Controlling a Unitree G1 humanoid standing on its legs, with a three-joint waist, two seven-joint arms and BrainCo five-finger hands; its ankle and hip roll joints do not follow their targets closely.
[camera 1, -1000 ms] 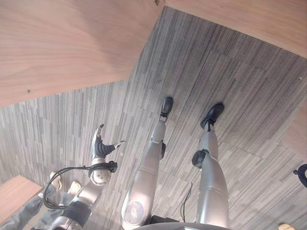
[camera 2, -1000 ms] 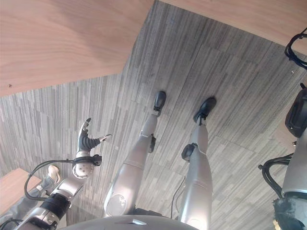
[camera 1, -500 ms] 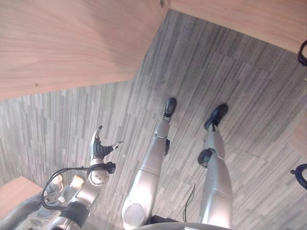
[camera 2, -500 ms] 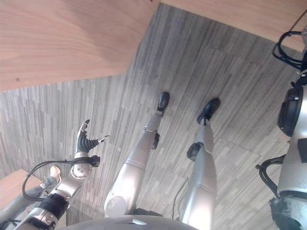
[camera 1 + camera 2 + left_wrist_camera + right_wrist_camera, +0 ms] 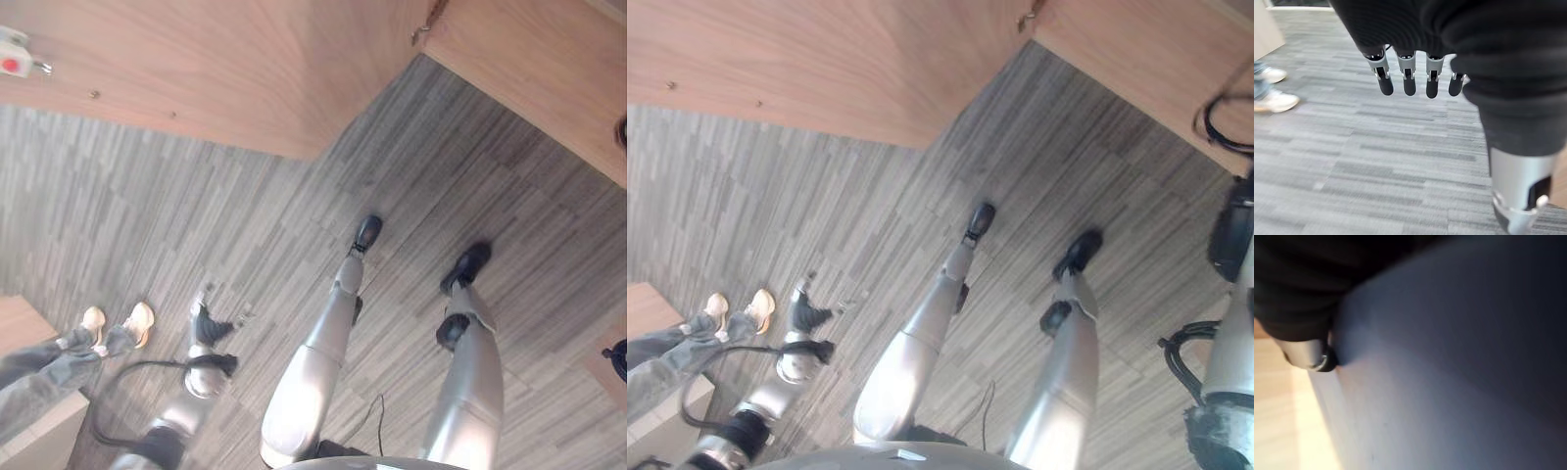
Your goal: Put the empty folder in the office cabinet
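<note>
The grey striped carpet floor looks matt and slightly rough, woven in short streaks of light and dark. The pale wood-grain cabinet panels at the far side are smooth with a low satin sheen. At the near left, a person's grey trousers are soft cloth above tan shoes. The left hand shows silver metal-look fingers, dark matt tips and a ribbed black cover. In the right wrist view, a smooth pale blue-grey sheet, perhaps plastic, lies against light wood.
</note>
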